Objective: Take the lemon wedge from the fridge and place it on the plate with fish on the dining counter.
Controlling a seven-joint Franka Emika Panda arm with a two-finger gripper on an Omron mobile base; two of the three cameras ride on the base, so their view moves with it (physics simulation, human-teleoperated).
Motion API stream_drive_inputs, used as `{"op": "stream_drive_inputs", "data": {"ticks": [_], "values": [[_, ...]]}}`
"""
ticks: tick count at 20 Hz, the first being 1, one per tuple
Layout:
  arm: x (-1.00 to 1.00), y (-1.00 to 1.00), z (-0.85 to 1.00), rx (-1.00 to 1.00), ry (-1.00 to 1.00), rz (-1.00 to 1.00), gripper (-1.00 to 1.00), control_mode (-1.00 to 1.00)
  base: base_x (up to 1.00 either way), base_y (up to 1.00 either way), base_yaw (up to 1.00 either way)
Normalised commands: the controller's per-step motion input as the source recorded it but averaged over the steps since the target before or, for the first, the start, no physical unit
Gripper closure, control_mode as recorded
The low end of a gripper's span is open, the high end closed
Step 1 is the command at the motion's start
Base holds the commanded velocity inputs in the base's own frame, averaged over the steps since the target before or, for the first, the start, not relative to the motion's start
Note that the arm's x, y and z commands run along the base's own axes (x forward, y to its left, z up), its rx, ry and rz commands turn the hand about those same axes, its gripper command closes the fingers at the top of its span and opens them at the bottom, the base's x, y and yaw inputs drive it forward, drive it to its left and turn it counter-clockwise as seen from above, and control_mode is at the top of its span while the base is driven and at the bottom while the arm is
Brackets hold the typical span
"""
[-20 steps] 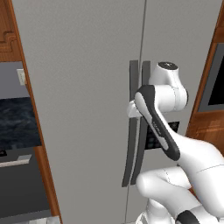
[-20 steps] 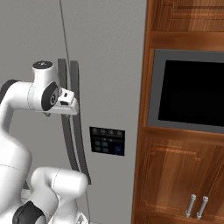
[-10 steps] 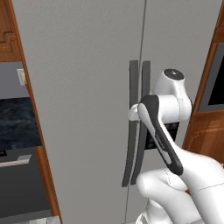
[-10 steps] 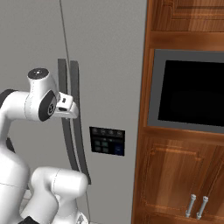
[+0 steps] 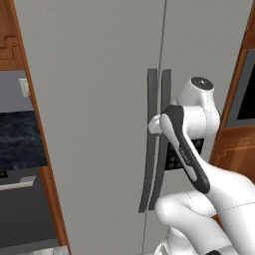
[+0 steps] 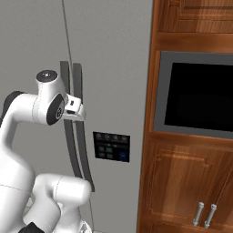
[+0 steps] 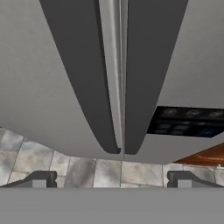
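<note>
The fridge [image 5: 99, 99] fills most of what I face: two tall light-grey doors, both shut, meeting at a thin seam. Down the middle run its two dark handles [image 5: 158, 144], long and slightly bowed, one on each side of that seam. To the right of the fridge stands a wooden cabinet [image 6: 191, 182] with a dark built-in oven window [image 6: 200, 100], and a small control panel [image 6: 111, 146] sits on the right-hand door.

Over the last second my arm has shifted only slightly, and my claw [image 7: 109, 179] is still close up against the handles, pointing at them rather than hanging off to the side. From the hand view, both handles rise right ahead of my fingertips [image 7: 39, 178], which stand wide apart with nothing between them. I am not yet around either handle.

The lemon wedge must be behind these closed doors; I cannot see it. I judge the job barely begun: I need to close on one handle and pull that door open.
</note>
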Motion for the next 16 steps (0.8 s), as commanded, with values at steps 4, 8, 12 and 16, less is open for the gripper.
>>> {"op": "stream_drive_inputs", "data": {"ticks": [4, 8, 12, 16], "values": [[0.00, 0.00, 0.00, 0.00, 0.00, 0.00, -1.00, -1.00, 0.00, 0.00, 0.00], [0.00, 0.00, 0.00, 0.00, 0.00, 0.00, -1.00, -1.00, 0.00, 0.00, 0.00], [0.00, 0.00, 0.00, 0.00, 0.00, 0.00, -1.00, -1.00, 0.00, 0.00, 0.00], [0.00, 0.00, 0.00, 0.00, 0.00, 0.00, -1.00, -1.00, 0.00, 0.00, 0.00]]}}
